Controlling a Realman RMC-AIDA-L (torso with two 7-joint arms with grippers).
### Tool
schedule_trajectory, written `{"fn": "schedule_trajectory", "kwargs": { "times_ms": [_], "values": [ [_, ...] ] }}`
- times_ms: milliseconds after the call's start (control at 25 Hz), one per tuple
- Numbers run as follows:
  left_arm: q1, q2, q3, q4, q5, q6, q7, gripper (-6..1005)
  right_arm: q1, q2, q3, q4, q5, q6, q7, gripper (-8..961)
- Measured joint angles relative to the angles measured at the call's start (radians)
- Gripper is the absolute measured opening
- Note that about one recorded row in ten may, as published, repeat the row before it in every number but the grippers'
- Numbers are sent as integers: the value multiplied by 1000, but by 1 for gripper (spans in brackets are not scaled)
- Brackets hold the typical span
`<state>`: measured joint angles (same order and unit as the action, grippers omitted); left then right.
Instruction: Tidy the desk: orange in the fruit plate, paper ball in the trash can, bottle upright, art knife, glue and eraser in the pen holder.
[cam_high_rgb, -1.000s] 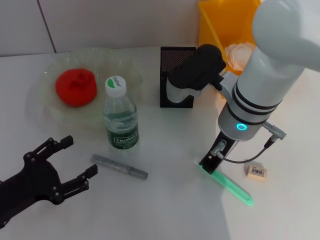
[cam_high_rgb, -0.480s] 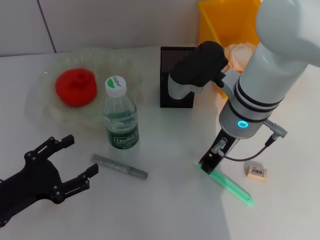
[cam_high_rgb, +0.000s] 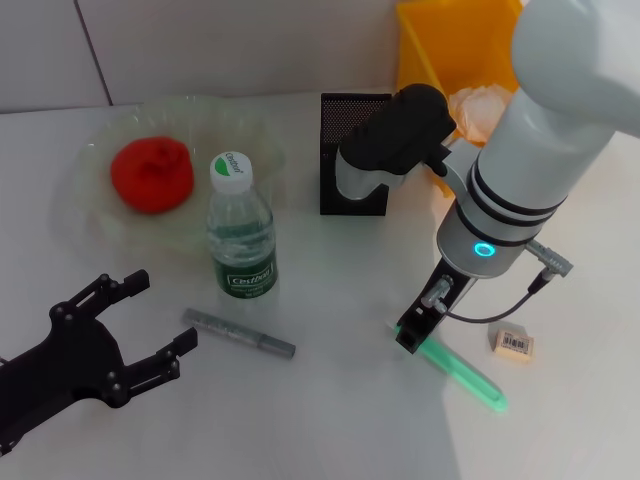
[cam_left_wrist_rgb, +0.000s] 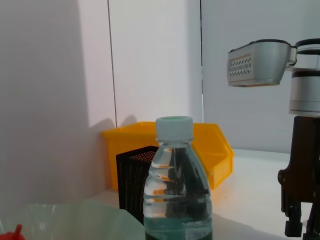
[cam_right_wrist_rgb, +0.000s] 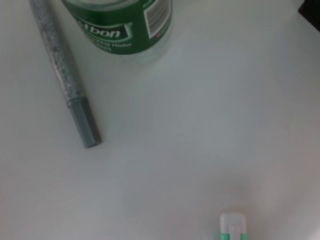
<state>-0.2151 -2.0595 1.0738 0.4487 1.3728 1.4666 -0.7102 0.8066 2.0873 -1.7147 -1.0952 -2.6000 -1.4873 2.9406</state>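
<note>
The orange (cam_high_rgb: 152, 174) lies in the fruit plate (cam_high_rgb: 85, 225). Beside the plate the bottle (cam_high_rgb: 241, 235) stands upright, and it also fills the left wrist view (cam_left_wrist_rgb: 175, 190). The glue lies flat in front of it, also in the right wrist view (cam_right_wrist_rgb: 65, 75). My right gripper (cam_high_rgb: 413, 335) hangs low over the white-tipped end of the art knife, whose tip (cam_right_wrist_rgb: 232, 227) shows in the right wrist view. The eraser (cam_high_rgb: 513, 343) lies to the right of the art knife. The paper ball (cam_high_rgb: 482, 106) sits in the trash can (cam_high_rgb: 440, 50). My left gripper (cam_high_rgb: 158, 318) rests open near the front left.
The pen holder (cam_high_rgb: 355, 150) stands behind my right forearm, next to the trash can. The desk (cam_high_rgb: 330, 420) is bare between the art knife and the glue. In the left wrist view the right arm (cam_left_wrist_rgb: 300, 190) stands past the bottle.
The right gripper has opened a little wider at the art knife's end. The left arm and the objects have not moved.
</note>
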Motion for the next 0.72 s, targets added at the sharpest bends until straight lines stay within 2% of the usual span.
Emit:
{"fn": "schedule_trajectory", "kwargs": {
  "times_ms": [720],
  "values": [
    [0,-1,2,1,0,6,0,869,0,0,-7,19,0,15,0,384]
  ]
}}
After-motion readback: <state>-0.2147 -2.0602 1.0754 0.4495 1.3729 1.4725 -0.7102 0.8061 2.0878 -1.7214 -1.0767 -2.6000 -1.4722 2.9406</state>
